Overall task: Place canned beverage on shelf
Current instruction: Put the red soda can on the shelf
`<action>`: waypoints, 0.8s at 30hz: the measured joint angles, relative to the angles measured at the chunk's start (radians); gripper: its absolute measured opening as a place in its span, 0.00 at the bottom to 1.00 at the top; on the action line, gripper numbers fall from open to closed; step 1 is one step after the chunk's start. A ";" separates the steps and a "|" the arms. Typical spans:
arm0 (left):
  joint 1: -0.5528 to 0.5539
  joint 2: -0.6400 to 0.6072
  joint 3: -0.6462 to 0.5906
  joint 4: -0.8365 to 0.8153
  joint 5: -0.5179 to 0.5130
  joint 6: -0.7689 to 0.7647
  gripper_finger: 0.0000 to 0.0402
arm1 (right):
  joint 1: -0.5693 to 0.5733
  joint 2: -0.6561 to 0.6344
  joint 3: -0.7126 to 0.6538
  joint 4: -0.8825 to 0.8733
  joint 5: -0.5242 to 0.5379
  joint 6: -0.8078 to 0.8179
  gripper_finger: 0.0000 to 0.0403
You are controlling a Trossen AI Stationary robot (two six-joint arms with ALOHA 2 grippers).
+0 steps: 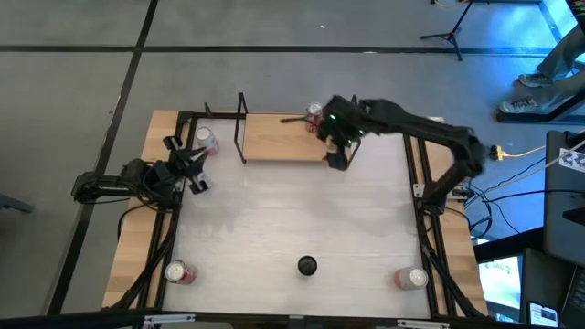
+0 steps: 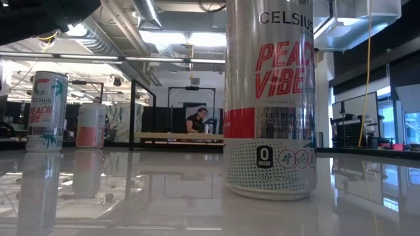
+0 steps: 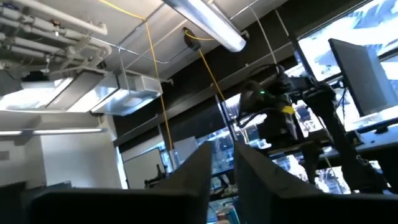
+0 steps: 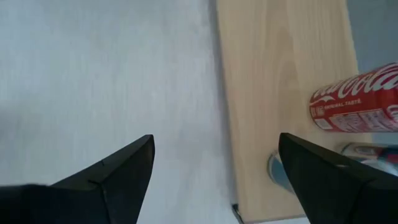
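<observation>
Counting cans: four in the high view — one [image 1: 314, 112] on the shelf [image 1: 274, 137], one [image 1: 207, 140] left of it, two [image 1: 179, 271] [image 1: 411, 278] at the near corners.
Right gripper [image 1: 336, 151]: jaws wide apart, empty — over the shelf's right end.
Left gripper [image 1: 195, 169]: near the left can; jaws slightly open.

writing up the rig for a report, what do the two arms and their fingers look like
Both arms are dark, nearly black, jointed links with black cabling along them. The right arm shows a small green light near its wrist. The right gripper's fingers are matte black, flat-faced wedges tapering to points. The left gripper's fingers are the same dark tapered shape. The left arm carries no visible markings.
</observation>
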 joint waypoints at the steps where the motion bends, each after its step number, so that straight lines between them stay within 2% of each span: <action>1: 0.000 0.002 0.000 -0.001 0.006 -0.009 0.21 | 0.010 -0.042 -0.068 0.058 0.011 0.005 0.84; 6: 0.000 0.065 0.081 -0.144 -0.020 -0.081 0.40 | 0.062 -0.255 -0.385 0.373 0.063 0.030 0.84; 11: 0.000 0.225 0.167 -0.210 -0.036 -0.196 0.53 | 0.088 -0.402 -0.621 0.664 0.072 0.018 0.84; 18: -0.003 0.516 0.245 -0.232 -0.037 -0.398 0.55 | 0.084 -0.443 -0.806 0.987 0.073 -0.031 0.84; 22: -0.026 0.629 0.326 -0.360 -0.037 -0.512 0.55 | 0.084 -0.436 -0.827 1.072 0.059 -0.077 0.84; 24: -0.043 0.665 0.405 -0.501 -0.036 -0.559 0.55 | 0.084 -0.436 -0.828 1.095 0.054 -0.077 0.84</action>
